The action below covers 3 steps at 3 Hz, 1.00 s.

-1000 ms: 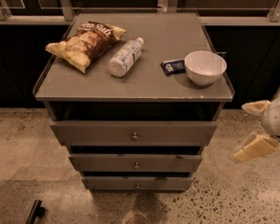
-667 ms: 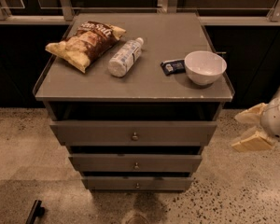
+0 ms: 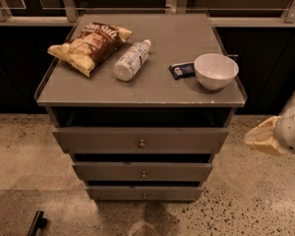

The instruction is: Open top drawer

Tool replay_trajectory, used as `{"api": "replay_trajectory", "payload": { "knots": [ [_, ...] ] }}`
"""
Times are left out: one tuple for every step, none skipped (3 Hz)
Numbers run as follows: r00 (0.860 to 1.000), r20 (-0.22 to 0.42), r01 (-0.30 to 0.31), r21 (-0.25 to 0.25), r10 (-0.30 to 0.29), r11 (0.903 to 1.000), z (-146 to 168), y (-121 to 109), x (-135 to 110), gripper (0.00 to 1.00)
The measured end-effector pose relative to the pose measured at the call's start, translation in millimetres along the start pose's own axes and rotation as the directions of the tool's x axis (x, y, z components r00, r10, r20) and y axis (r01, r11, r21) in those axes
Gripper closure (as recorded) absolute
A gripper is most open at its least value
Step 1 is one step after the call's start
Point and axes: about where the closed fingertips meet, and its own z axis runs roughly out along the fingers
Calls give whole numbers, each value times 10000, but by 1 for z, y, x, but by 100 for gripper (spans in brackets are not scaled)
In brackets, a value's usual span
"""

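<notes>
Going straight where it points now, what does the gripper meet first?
Likely the right end of the top drawer: the gripper, at the right edge, points left at that height. Depth is unclear; it may pass in front.

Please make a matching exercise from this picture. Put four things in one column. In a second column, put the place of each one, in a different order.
Things
1. chip bag
2. bottle
3. bowl
4. gripper

Places
A. at the right edge of the view, level with the top drawer
B. on the left side of the cabinet top
C. on the right side of the cabinet top, beside a small dark packet
D. lying on its side near the middle of the cabinet top

Pairs: 1-B, 2-D, 3-C, 4-A
</notes>
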Motion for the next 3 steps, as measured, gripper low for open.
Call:
{"api": "replay_trajectory", "payload": {
  "knots": [
    [9925, 1071, -586, -38, 587, 9983, 47, 15, 19, 100],
    [9696, 2328, -871, 399, 755, 9954, 94, 13, 18, 100],
    [9422, 3325, -900, 1325, 413, 9871, 125, -18, -2, 100]
  ]
}}
